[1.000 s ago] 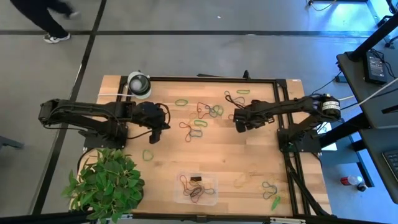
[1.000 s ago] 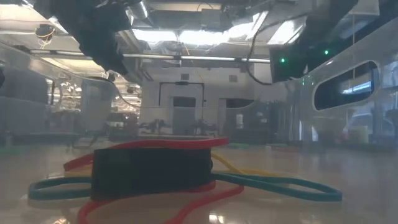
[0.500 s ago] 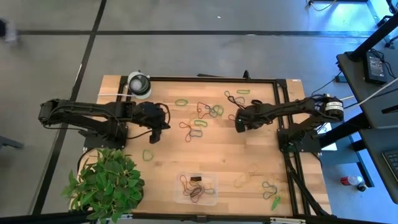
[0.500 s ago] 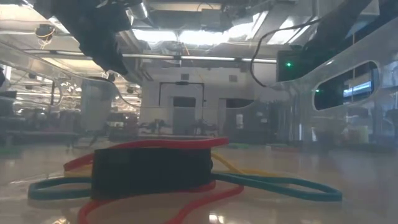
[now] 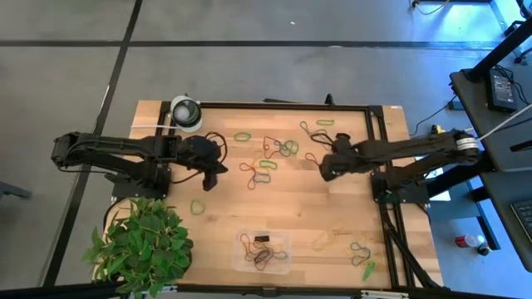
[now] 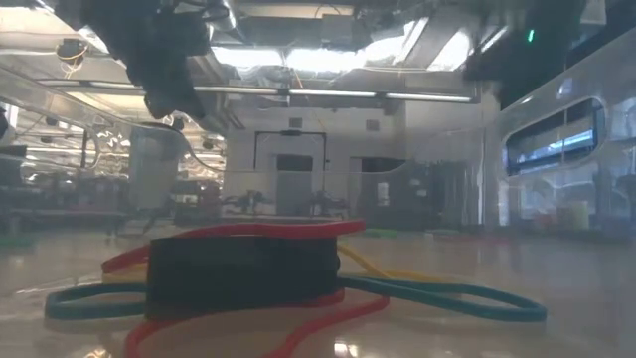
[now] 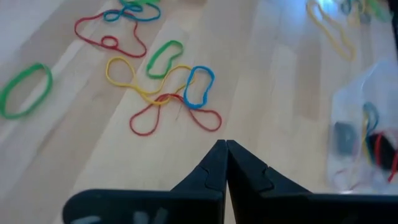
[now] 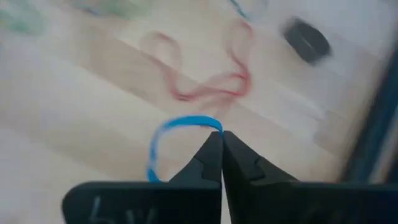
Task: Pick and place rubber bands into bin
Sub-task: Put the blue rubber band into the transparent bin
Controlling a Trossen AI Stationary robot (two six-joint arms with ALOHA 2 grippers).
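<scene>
Rubber bands (image 5: 266, 156) in red, green, yellow and blue lie scattered over the wooden table, and more show in the left wrist view (image 7: 163, 93). The clear bin (image 5: 262, 252) stands at the near middle edge with a few bands and a dark block in it (image 6: 243, 273). My right gripper (image 5: 326, 172) hovers right of the middle cluster, shut on a blue rubber band (image 8: 177, 127). My left gripper (image 5: 210, 181) hangs shut and empty over the table's left part, its fingertips (image 7: 225, 146) together above bare wood. My right gripper pinches the blue rubber band at one spot of its loop (image 8: 213, 129) between the very tips of its two fingers, which slant down at the table. The rest of the loop curves out to one side of the fingertips, clear of the blurred table below.
A round white-and-grey object (image 5: 186, 110) sits at the far left corner and a green plant (image 5: 141, 245) at the near left corner. A black frame (image 5: 370, 133) runs along the far and right edges. More bands lie near the right front corner (image 5: 359, 253).
My right gripper has risen from the table and drawn back a little toward the right and near edges, its arm swinging out of the low view's upper right. My left gripper has stayed in place and rolled slightly at the wrist.
</scene>
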